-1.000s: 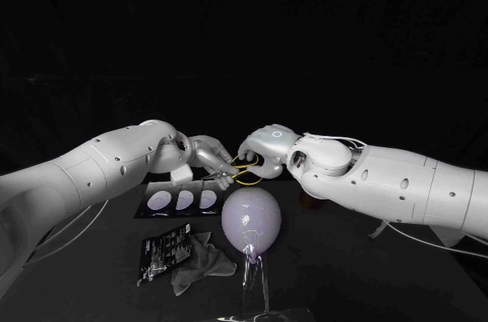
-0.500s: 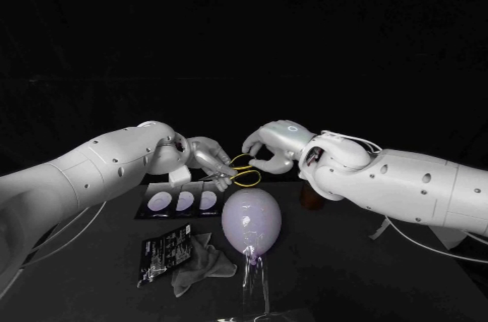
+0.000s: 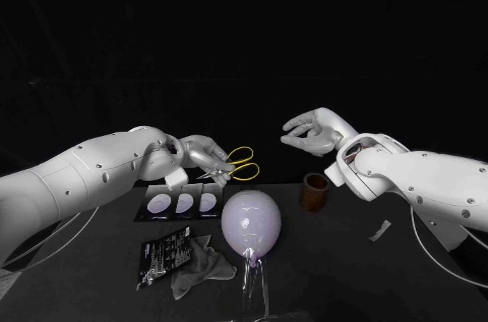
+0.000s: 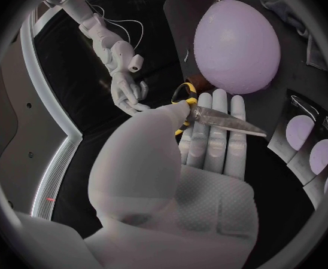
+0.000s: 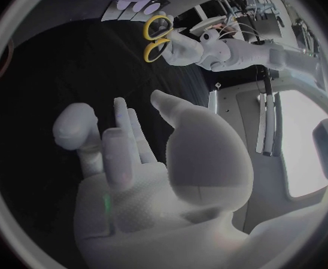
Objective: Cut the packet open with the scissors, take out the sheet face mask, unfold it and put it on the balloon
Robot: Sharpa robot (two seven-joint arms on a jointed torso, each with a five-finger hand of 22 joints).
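Well above the counter (image 3: 336,265), the left hand (image 3: 204,153) holds the scissors (image 3: 236,165) by the metal near the pivot. The yellow loops stick out free toward the right hand (image 3: 313,133), and no finger is through them. In the left wrist view the scissors lie across the straightened fingers with the thumb pressed down on top, the blades together in one point.

The right hand is raised higher and well apart from the scissors. It holds nothing — its fingers are loosely curved with gaps between them, and the thumb stands off from the rest in the right wrist view.

Below and between the two hands, the pale lilac balloon (image 3: 251,220) sits knot-down on a clear stand (image 3: 254,283) near the middle of the counter. The black packet (image 3: 165,255) lies flat on the robot's left of the balloon, near the front edge. A crumpled grey sheet (image 3: 204,265) lies against its side — whether this is the mask I cannot tell. Behind the packet is a dark tray (image 3: 147,213) with three pale ovals in a row. A brown cylinder (image 3: 314,192) stands upright on the far right of the balloon, and a small pale strip (image 3: 380,230) lies further right on the counter.
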